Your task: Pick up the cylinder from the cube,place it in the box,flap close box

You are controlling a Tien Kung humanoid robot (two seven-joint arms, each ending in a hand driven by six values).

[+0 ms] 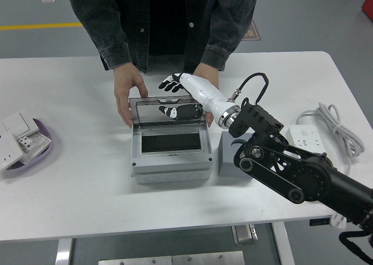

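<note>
The grey box (pixel 170 167) stands mid-table with its clear lid (pixel 152 115) raised upright at the back. Its dark inside (pixel 171 142) shows no cylinder; I see no cylinder anywhere. The grey cube (pixel 228 160) stands against the box's right side with nothing on it. My right hand (pixel 169 96), white with black fingers (pixel 171 82), is at the lid's top edge from behind, fingers spread and holding nothing; its thumb shows through the lid. A person's hand (pixel 126 99) rests against the box's back left corner. Their other hand (pixel 204 78) is behind my forearm.
A purple tray (pixel 45 151) with white switch parts sits at the left edge. A white power strip (pixel 309 141) with a coiled cable lies at the right. The person stands close at the far side.
</note>
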